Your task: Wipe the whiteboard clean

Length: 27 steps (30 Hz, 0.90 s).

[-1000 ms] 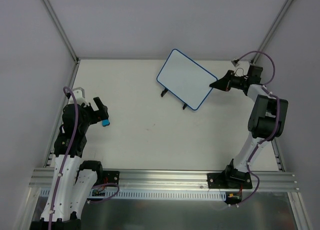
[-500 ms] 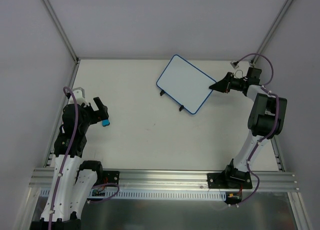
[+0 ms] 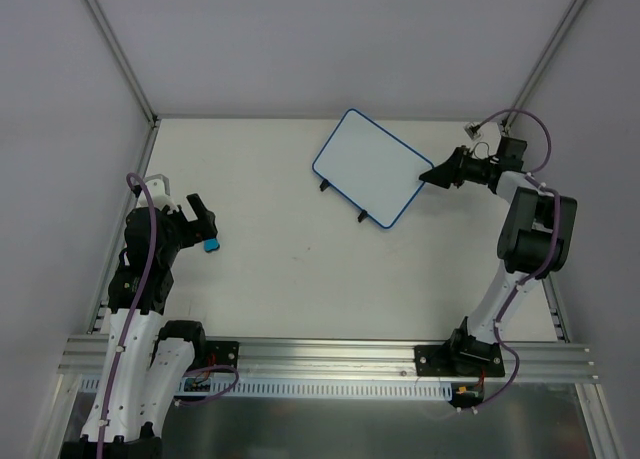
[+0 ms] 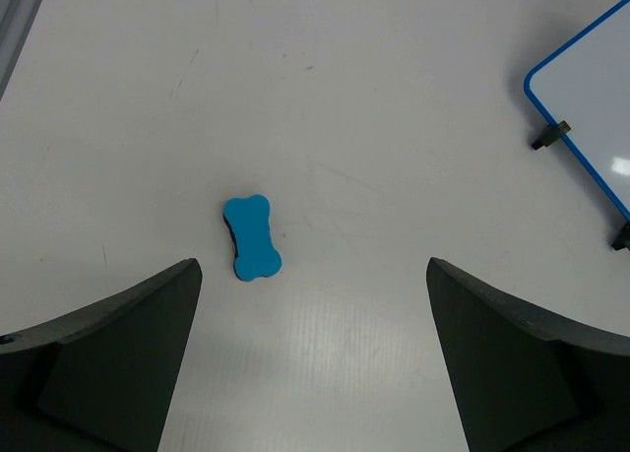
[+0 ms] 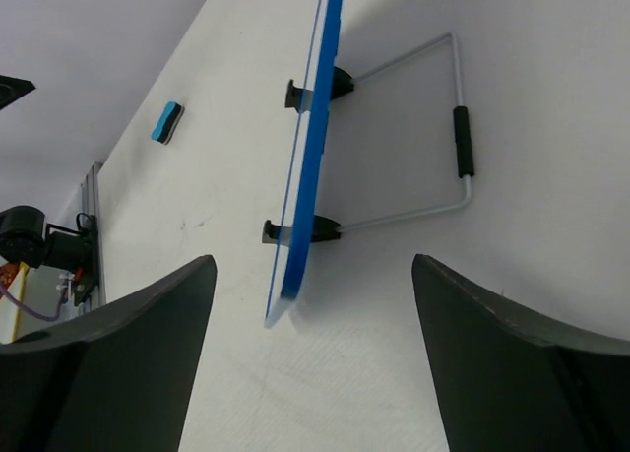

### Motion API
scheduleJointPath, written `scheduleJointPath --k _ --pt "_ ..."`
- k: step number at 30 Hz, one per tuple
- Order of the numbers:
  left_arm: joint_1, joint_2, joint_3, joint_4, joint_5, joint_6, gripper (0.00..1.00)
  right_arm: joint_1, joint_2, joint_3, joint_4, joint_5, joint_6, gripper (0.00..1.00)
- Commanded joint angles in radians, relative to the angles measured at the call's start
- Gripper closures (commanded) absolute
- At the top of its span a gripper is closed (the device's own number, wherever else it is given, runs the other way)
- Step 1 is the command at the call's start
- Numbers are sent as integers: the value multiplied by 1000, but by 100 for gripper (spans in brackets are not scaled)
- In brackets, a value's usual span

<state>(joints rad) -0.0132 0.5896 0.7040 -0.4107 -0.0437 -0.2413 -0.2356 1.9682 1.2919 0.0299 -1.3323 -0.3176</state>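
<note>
Overhead view: a rounded-rectangle whiteboard with a blue frame and plain glossy white face stood toward the back of the matte white table, the right gripper at its right corner. The blue eraser lay just beside the left gripper.

Left wrist view: the bone-shaped eraser, blue over a dark underlayer, lay flat ahead of dark fingers spread wide, gripping nothing.

Right wrist view: the board, seen edge-on, leaned on a bent wire stand with a black sleeve; the fingers were spread wide.
</note>
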Motion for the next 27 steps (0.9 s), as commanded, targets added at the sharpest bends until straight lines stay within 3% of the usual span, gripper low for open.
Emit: scheduleJointPath --k 1,5,8,14,21,24,27 --pt "-7 -5 -3 -7 7 23 1 -34 -107 -28 -11 79 -38 13" --pt "-8 -10 -3 -8 5 22 1 -53 -199 -63 -22 226 -23 1" --pt "-16 -19 -5 -8 -1 23 1 -65 -312 -104 -25 300 11 1" --pt "-36 -37 3 -13 -16 7 1 -67 -604 -245 -31 654 197 1" --pt "-37 -57 109 -80 13 -23 1 -65 -1034 -302 -251 993 299 1" --pt "-37 -73 173 -128 34 -18 1 -67 -1202 -299 -312 1061 351 1" --pt "-37 -79 248 -172 66 -3 1 -67 -1307 -260 -410 1003 313 1"
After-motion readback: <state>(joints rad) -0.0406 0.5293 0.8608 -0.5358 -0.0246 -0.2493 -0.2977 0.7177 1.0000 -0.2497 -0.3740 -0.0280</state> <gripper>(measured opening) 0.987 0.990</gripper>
